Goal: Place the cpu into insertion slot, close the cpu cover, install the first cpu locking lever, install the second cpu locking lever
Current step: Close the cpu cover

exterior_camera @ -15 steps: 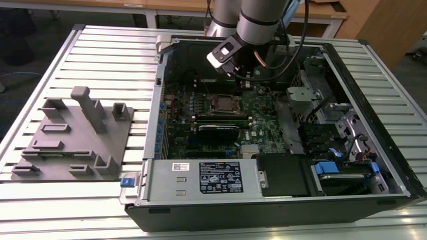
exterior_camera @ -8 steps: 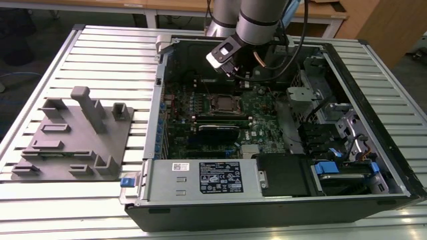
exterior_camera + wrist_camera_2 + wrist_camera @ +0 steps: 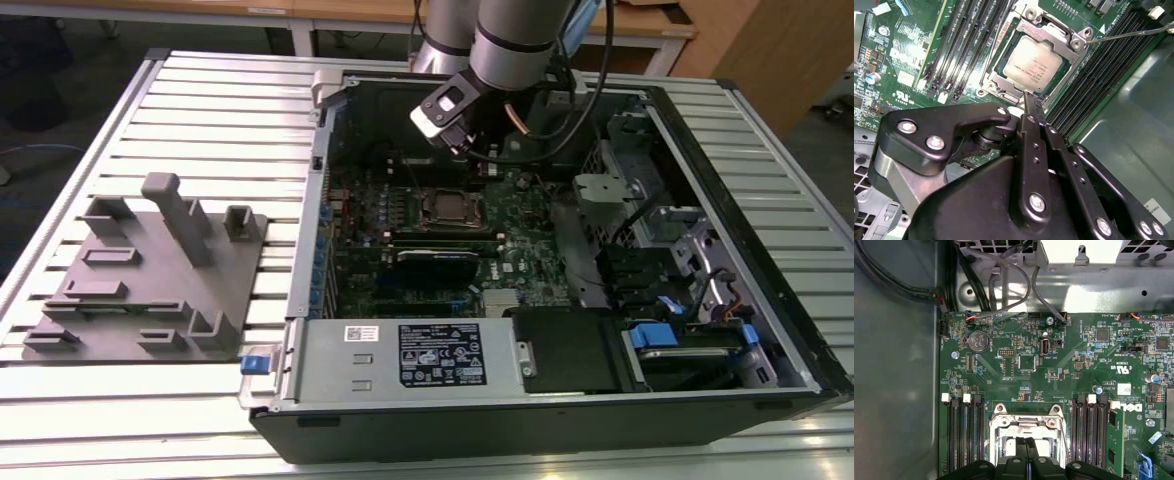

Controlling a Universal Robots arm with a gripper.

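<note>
You're hanging over the open computer case (image 3: pixel 561 420), right above the green motherboard (image 3: pixel 1019 375). Your gripper (image 3: pixel 1031 100) is sitting with its fingers pinched together on nothing, tips by the insertion slot's (image 3: pixel 988 86) edge. The cpu cover (image 3: pixel 1046 31) is lying flat there, framing the cpu (image 3: pixel 1035 63) that's resting in the slot.

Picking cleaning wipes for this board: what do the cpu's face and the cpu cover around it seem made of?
The cpu looks like metal, dull matte silver-grey: a soft even sheen, no sharp glints. The cpu cover seems thin stamped metal, probably steel, brighter: hard highlights along its bent edges.
</note>
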